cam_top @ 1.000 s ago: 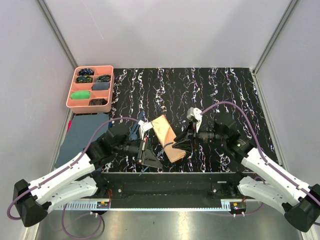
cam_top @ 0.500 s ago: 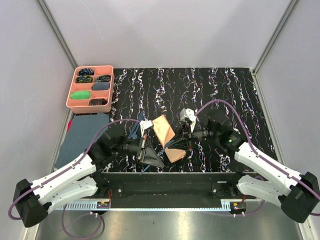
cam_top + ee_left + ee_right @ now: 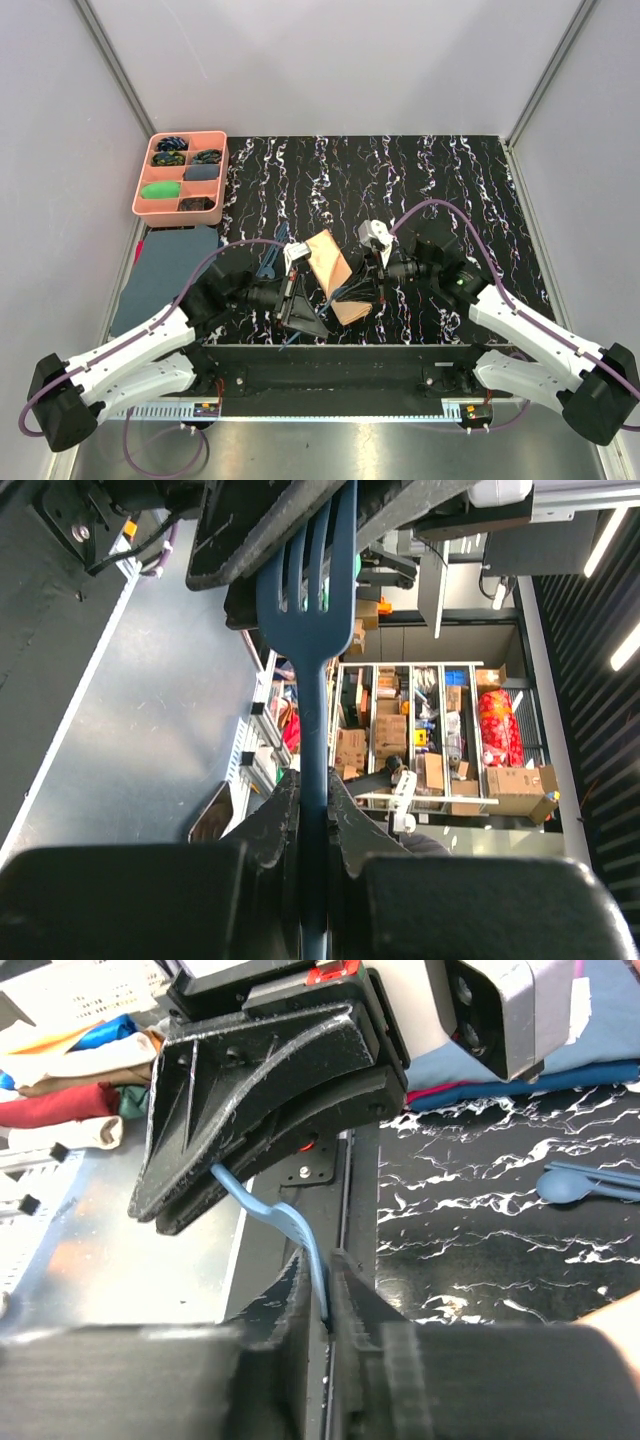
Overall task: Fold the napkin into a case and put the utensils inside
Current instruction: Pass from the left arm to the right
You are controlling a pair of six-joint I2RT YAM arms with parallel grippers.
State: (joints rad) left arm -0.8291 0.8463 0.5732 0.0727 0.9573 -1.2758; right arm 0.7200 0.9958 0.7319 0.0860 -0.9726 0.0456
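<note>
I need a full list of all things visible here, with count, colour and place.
table: one, black with white veins, under everything
tray: one, pink, far left corner, holds coloured bundles
cloth: one, dark blue-grey, left edge
case: one, peach-orange, table centre
fork: one, dark blue, held in the air near the case
spoon: one, blue, on the table left of the case, another slim blue piece beside it
left gripper: one, black, shut on the fork
right gripper: one, black, shut on the fork
</note>
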